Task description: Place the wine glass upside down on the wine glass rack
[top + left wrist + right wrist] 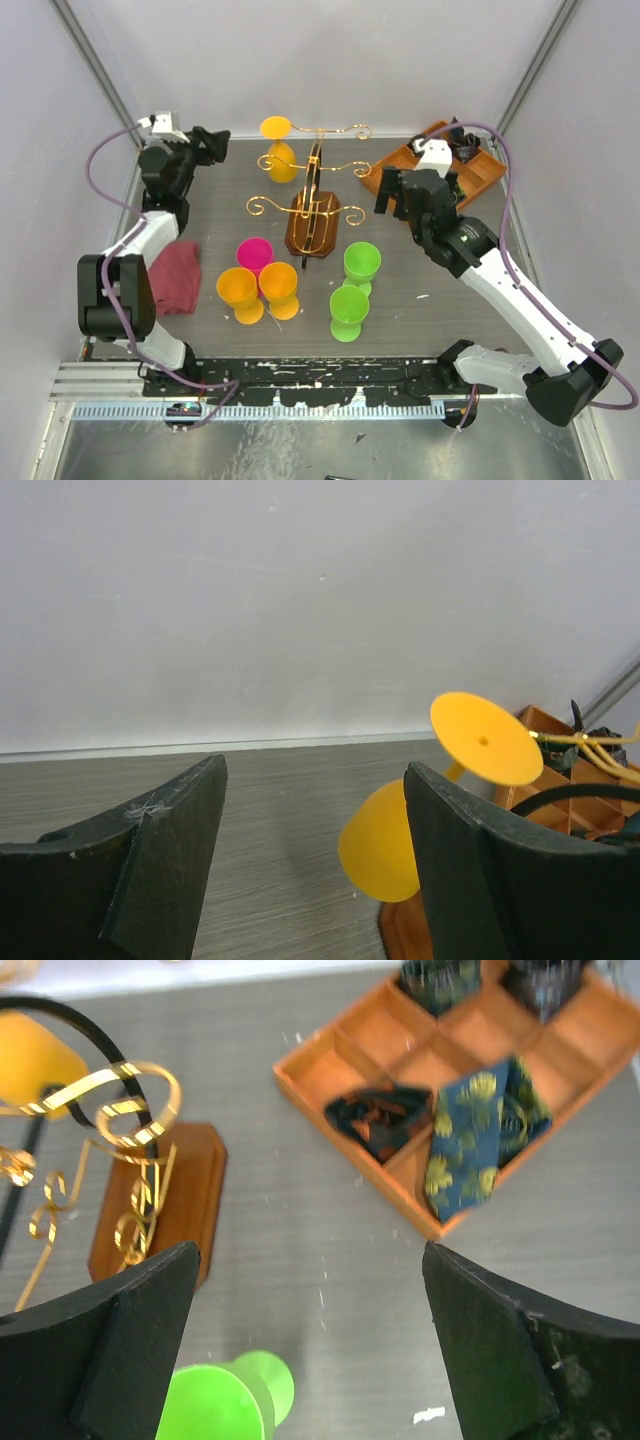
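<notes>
Yellow wine glass (282, 162) inverted on rack (313, 218) | left gripper (221, 145) just beside; spread, empty

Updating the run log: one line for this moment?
yellow wine glass: hanging inverted on wine glass rack | left gripper: open, empty | right gripper: open, empty

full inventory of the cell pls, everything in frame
rack: 1, dark wood with gold wire, table centre
hung glass: 1, orange, upside down on the rack's far-left arm
orange glasses: 2, near-left of rack
pink glass: 1, just behind the orange pair
green glasses: 2, near-right of rack
cloth: 1, dark red, left
tray: 1, orange, far right
rolled cloths: several, dark patterned, in tray
table: 1, grey
left gripper: open, far left
right gripper: open, by tray
</notes>
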